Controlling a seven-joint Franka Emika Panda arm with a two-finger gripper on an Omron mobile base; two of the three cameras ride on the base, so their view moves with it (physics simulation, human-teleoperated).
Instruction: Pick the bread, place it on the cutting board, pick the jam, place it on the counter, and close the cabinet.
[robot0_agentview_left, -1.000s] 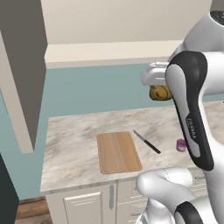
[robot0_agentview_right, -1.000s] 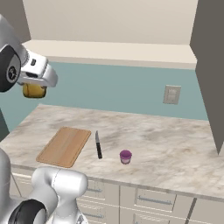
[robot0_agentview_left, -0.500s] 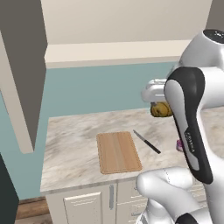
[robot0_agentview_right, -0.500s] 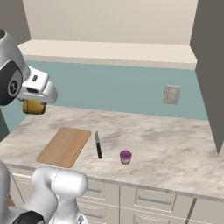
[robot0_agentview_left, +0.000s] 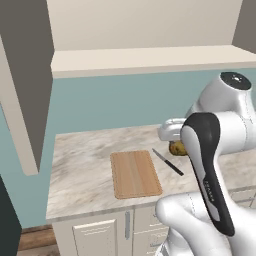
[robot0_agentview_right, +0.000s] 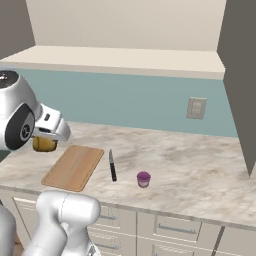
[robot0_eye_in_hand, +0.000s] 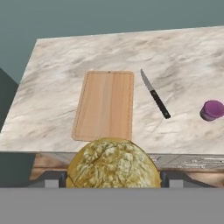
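**Q:** Gripper (robot0_eye_in_hand: 113, 186) of the white arm: what is it doing?

**A:** It is pinching the round golden-brown bun (robot0_eye_in_hand: 113, 164) between its two dark finger tips (robot0_eye_in_hand: 51, 180), which are pressing on the crust from either side in the hand view. In the left base view the bun (robot0_agentview_left: 177, 148) is hanging above the beige-grey marbled stone counter (robot0_agentview_left: 85, 165), partly hidden behind the arm. In the right base view it (robot0_agentview_right: 44, 144) is showing just under the white hand.

**Q:** Where is the rectangular light-brown wooden cutting board (robot0_eye_in_hand: 106, 105) lying?

**A:** In the hand view it is lying flat on the counter (robot0_eye_in_hand: 57, 74) at 12 o'clock from the bun, with nothing resting on it. In the left base view the board (robot0_agentview_left: 135, 173) is sitting at about 8 o'clock from the bun; in the right base view it (robot0_agentview_right: 74, 167) is at about 4 o'clock from it.

**Q:** What is lying near the board?

**A:** A black-handled kitchen knife (robot0_eye_in_hand: 155, 99) is lying just beside the board at its 3 o'clock in the hand view, apart from it. The small purple-pink jam jar (robot0_eye_in_hand: 212, 110) is standing upright on the counter, beyond the knife at 3 o'clock; in the right base view the jar (robot0_agentview_right: 143, 179) is near the knife's (robot0_agentview_right: 112, 165) handle end.

**Q:** And the wall cabinet?

**A:** Its beige door (robot0_agentview_left: 26, 80) is standing open at 9 o'clock in the left base view, showing the cream inner shelf (robot0_agentview_left: 150, 59).
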